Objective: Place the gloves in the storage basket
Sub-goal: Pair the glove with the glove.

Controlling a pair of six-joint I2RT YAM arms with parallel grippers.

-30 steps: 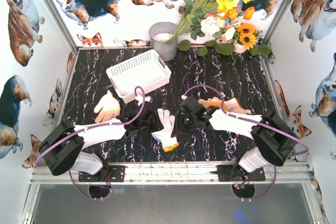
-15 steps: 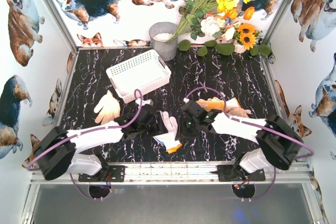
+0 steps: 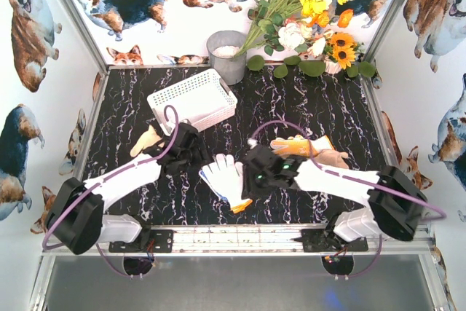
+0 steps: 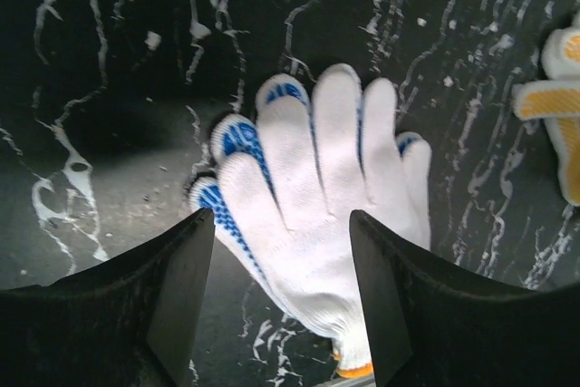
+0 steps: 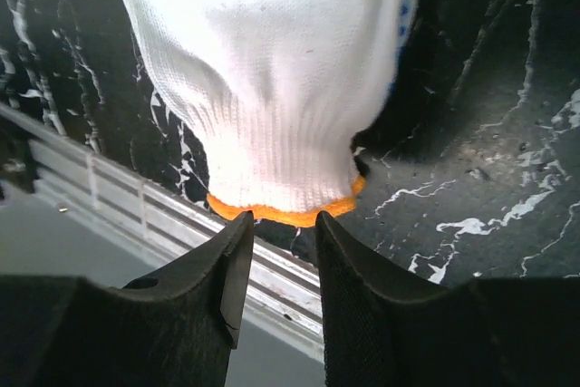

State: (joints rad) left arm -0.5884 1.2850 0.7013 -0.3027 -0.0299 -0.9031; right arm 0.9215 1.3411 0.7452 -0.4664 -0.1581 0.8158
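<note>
Corgi-printed white walls (image 3: 44,34) on three sides, around a black, white-veined marble-look bench (image 3: 328,107). Judged barely begun, if at all: no glove visible inside the container, at least three out on the bench, all left to move.

Back right, against the wall: large bouquet (image 3: 306,5) of yellow, white and orange flowers. No part in the job.

Back left on the bench: shallow rectangular white plastic storage basket (image 3: 202,123) with latticed sides, set askew. Holds nothing visible; bare white floor all across.

Just beside its far right corner: grey round pot (image 3: 227,63), upright. Shows something pale inside; impossible to say what. Not the target, going by the task's wording.

Near centre front, between the two arms: two blue-palmed white gloves (image 3: 222,178), stacked, knitted and floppy, with an orange cuff hem. Spread out with fingers pointing away from the arm bases, apart from the basket. Look like the first to go.

Right of centre: yellow and orange gloves (image 3: 300,146), overlapping, partly under the right arm; hard to count. Left of centre: cream glove (image 3: 148,140), half hidden by the left arm, nearest the basket.

Left end effector (image 3: 191,154): released, jaws spread wide, poised at the finger end of the blue-palmed gloves, gripping nothing. Right end effector (image 3: 251,174): jaws only narrowly parted, tips right at the orange cuff hem; cannot tell whether pinching it or merely touching.
</note>
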